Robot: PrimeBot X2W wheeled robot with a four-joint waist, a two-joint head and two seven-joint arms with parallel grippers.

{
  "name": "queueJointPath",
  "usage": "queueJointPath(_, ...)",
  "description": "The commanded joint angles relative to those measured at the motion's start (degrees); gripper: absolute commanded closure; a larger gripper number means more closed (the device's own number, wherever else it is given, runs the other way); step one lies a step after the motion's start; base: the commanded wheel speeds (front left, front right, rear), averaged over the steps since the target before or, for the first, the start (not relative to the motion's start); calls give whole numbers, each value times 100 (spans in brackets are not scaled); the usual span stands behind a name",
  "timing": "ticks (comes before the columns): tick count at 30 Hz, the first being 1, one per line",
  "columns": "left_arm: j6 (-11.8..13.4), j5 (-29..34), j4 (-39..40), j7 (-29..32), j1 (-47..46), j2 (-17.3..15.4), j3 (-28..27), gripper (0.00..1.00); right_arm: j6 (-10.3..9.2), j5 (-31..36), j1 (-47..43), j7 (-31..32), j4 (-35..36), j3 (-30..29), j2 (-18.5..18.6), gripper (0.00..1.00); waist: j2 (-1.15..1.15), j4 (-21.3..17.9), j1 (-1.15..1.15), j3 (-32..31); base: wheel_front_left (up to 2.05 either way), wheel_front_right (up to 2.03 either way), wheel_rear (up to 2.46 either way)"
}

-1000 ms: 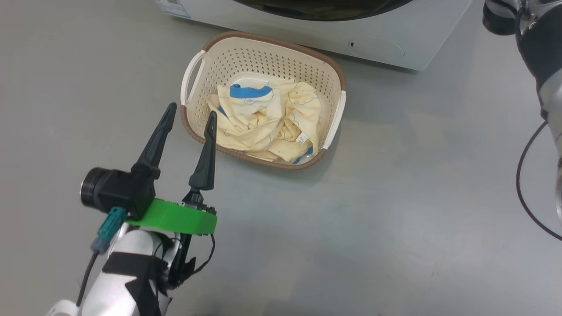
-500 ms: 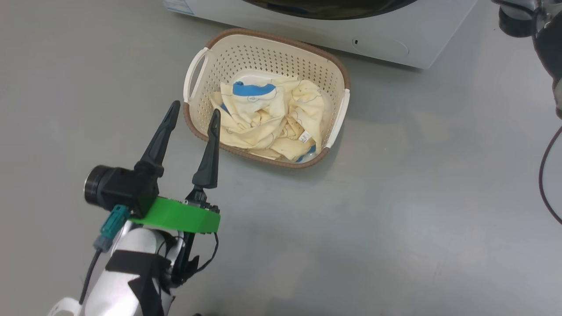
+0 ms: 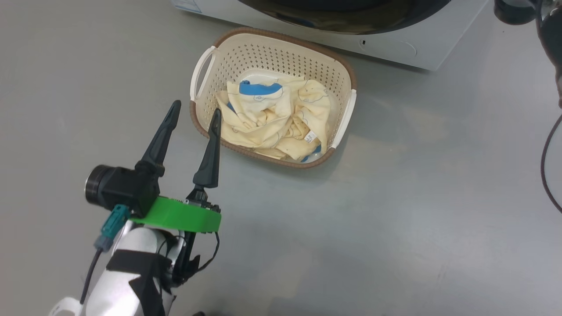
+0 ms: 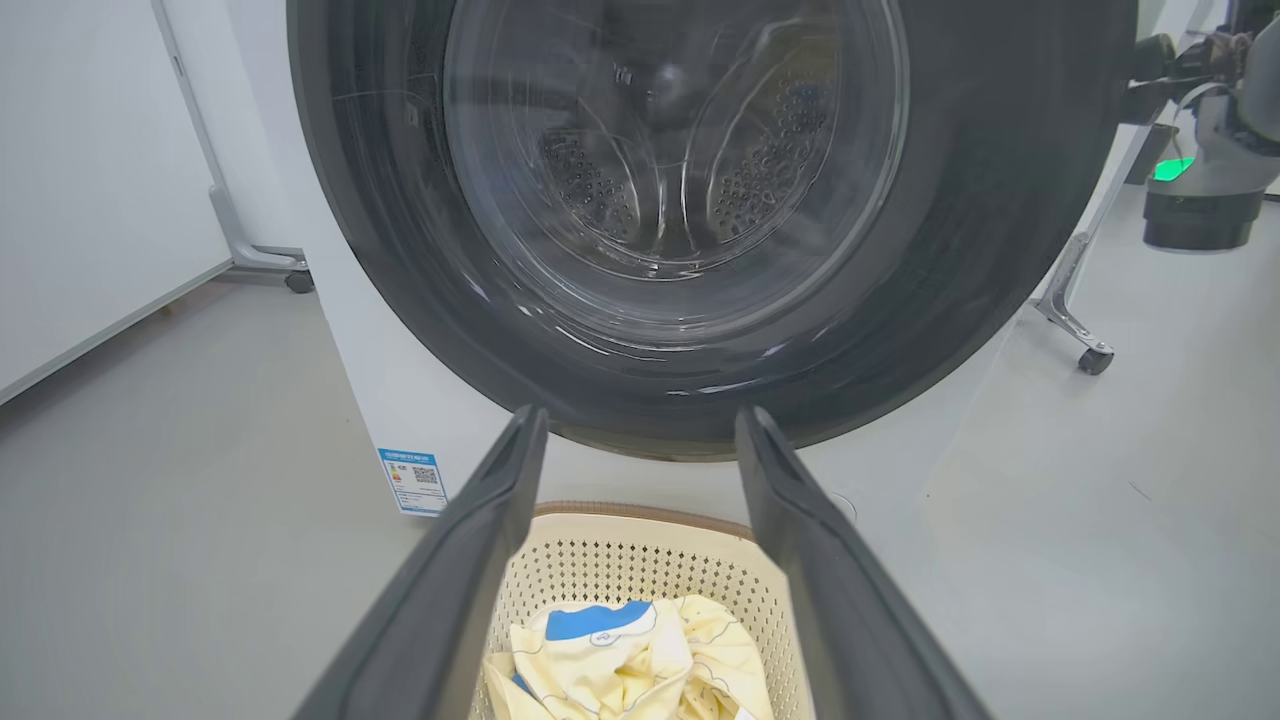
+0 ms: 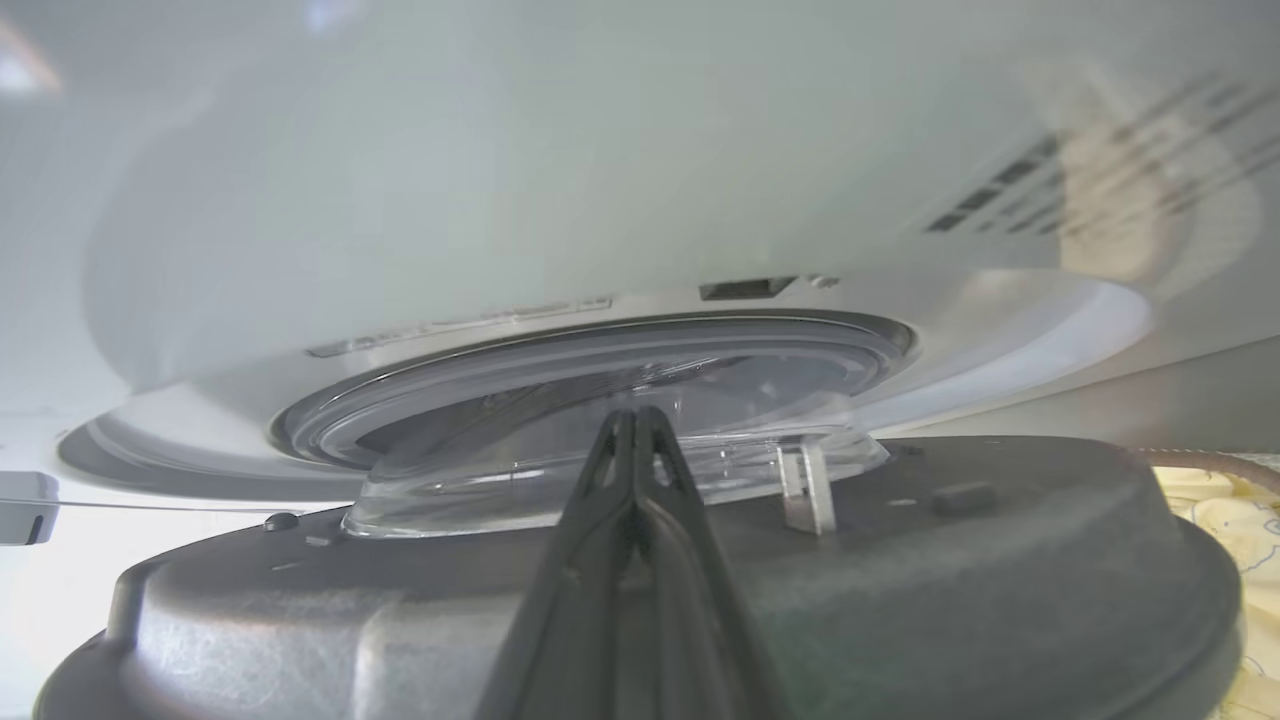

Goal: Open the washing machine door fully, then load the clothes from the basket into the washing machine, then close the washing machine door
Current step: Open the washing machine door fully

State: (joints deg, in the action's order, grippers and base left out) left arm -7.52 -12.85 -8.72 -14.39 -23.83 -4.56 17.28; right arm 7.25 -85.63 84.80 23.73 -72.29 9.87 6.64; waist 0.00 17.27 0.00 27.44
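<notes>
Floor (image 3: 395, 197): grey and smooth; carries the machine and the basket.
Washing machine (image 3: 386, 46): white front along the top of the head view; blue sticker (image 4: 413, 480) at its lower corner.
Washing machine door (image 4: 960, 250): glossy black rim, clear glass bowl; ajar, with a gap between its grey inner face and the porthole.
Basket (image 3: 272, 57): on the floor, just before the machine.
Clothes (image 3: 276, 118): crumpled inside the basket, blue collar patch uppermost.
Left gripper (image 3: 196, 108): fingers spread wide, empty, at the basket's near left corner.
Right gripper (image 5: 637, 415): fingers pressed together, empty, tips at the door's glass bowl; contact cannot be told.
</notes>
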Motion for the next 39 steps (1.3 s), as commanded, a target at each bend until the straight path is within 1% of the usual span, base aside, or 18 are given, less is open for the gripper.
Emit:
queueJointPath(1, 3, 13, 163, -61, -98, -99, -219, 0, 24, 39, 149, 106, 220, 60, -299, 100, 0, -10, 0, -10, 0, 0, 0)
queueJointPath(6, 3, 24, 147, -61, -86, -84, -257, 0, 24, 110, 40, 404, 174, 179, -295, 100, 0, -46, 0, -42, 0, 0, 0)
queueJointPath(9, 3, 29, 144, -61, -76, -76, -279, 0, 24, 137, -85, 718, 196, 271, -301, 100, 0, -70, 0, -63, 0, 0, 0)
queueJointPath(15, 3, 51, 136, -61, -40, -77, -347, 0, 24, 93, -456, 1249, 507, 379, -321, 100, 0, -134, 0, -113, 0, 0, 0)
queueJointPath(24, 3, 88, 103, -61, 16, -112, -387, 0, 24, -251, -1167, 1962, 1491, 473, -364, 100, 0, -239, 0, -259, 0, 0, 0)
queueJointPath(25, 3, 88, 103, -61, 16, -112, -387, 0, 24, -251, -1167, 1962, 1491, 473, -364, 100, 0, -239, 0, -259, 0, 0, 0)
queueJointPath(28, 3, 94, 89, -61, 38, -117, -395, 0, 24, -392, -1437, 2180, 1869, 576, -371, 100, 0, -267, 0, -321, 0, 0, 0)
queueJointPath(33, 3, 102, 58, -61, 73, -123, -382, 0, 24, -773, -1917, 2431, 2537, 963, -374, 100, 0, -284, 0, -426, 0, 0, 0)
queueJointPath(39, 3, 111, 12, -61, 136, -134, -383, 0, 24, -1264, -2383, 2428, 3224, 1574, -375, 100, 0, -313, 0, -524, 0, 0, 0)
